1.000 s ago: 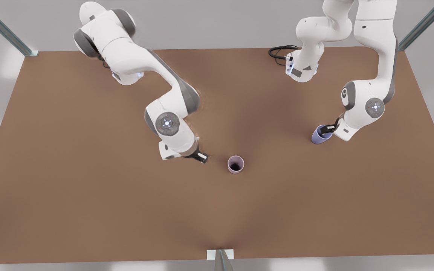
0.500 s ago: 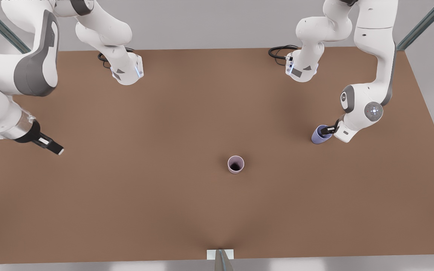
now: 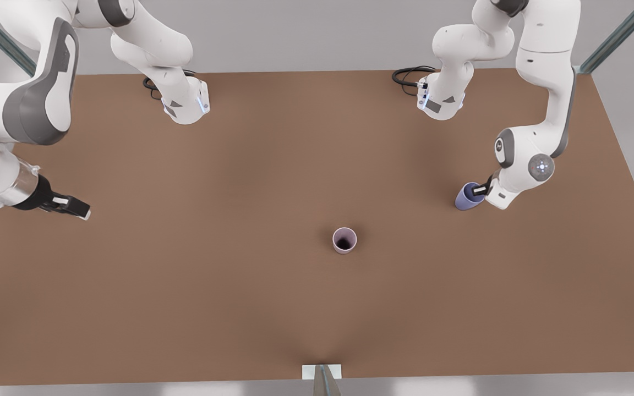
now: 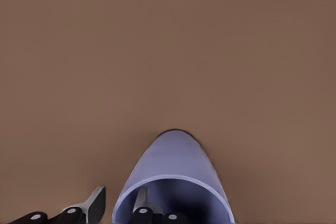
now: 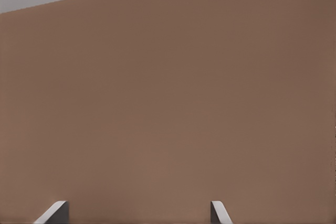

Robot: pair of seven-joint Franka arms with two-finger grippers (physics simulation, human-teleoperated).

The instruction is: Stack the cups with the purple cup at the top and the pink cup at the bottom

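Two cups sit well apart: pink cup [image 3: 344, 240] upright mid-tabletop [image 3: 240, 302], purple cup [image 3: 468, 197] at its 2 o'clock, wall between left claw's open fingers. Right claw [image 3: 77, 210] waits at 9 o'clock, fingers spread.

The brown table [image 3: 185, 286] is bare all around the pink cup [image 3: 344, 240], so a gripper could come from any side.

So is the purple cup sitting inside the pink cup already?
No, the purple cup stands apart on the table at the left tool, while the pink cup sits alone with its dark inside showing.
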